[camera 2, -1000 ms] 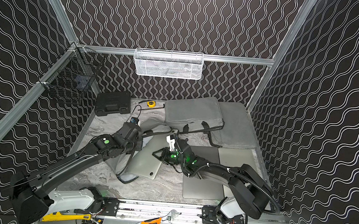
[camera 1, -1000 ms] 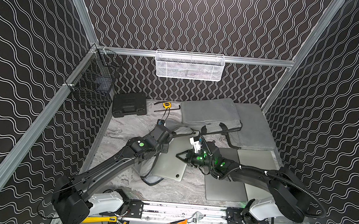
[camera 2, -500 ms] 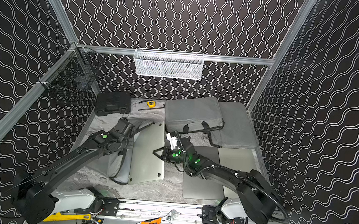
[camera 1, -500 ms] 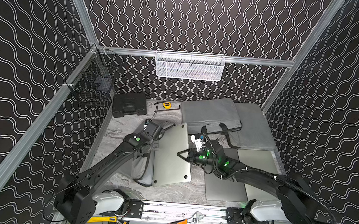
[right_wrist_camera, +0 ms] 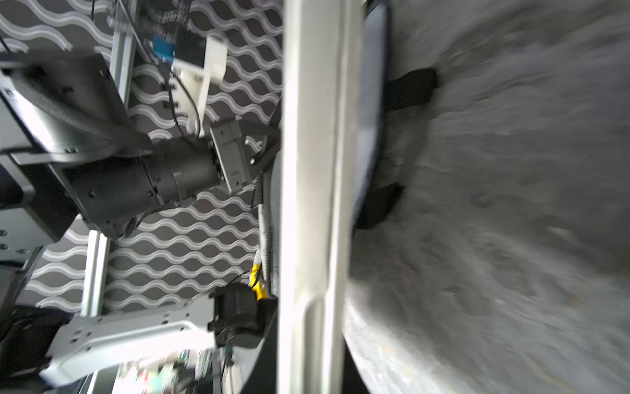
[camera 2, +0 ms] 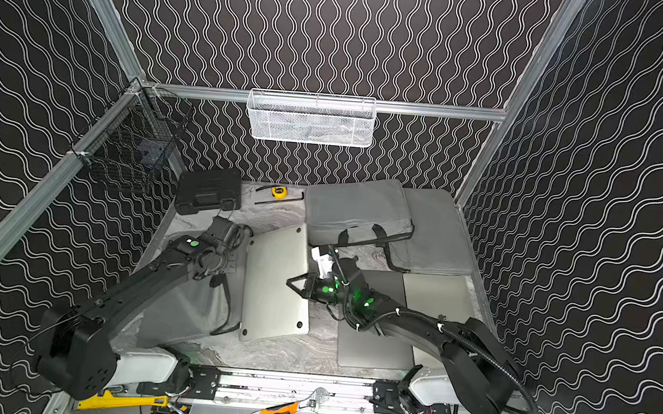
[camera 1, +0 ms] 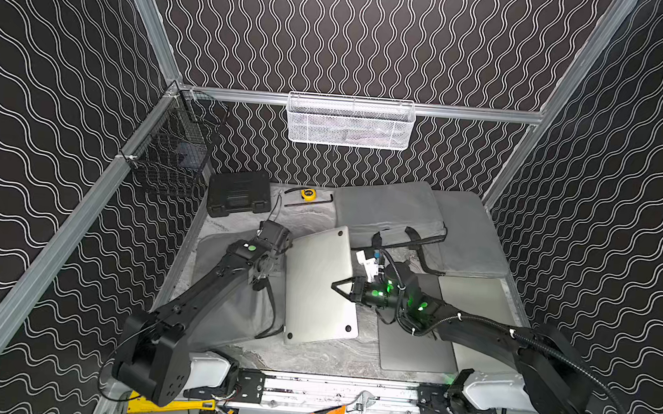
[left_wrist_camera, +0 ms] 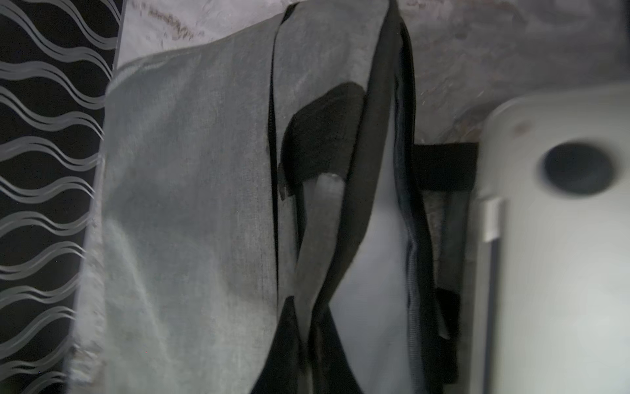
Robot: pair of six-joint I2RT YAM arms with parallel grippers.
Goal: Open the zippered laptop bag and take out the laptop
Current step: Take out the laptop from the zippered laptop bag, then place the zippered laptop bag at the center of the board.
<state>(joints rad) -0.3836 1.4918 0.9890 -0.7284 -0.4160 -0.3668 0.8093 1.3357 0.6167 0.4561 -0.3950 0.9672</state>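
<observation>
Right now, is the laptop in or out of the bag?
Out: the silver laptop shows all four corners, bottom-up, beside the grey bag.

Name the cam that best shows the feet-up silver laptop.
Both top views: the silver laptop shows nearly whole, underside up, rubber feet visible. The left wrist view catches only one blurred corner with a foot. The right wrist view shows just its edge, close-up and blurred.
</observation>
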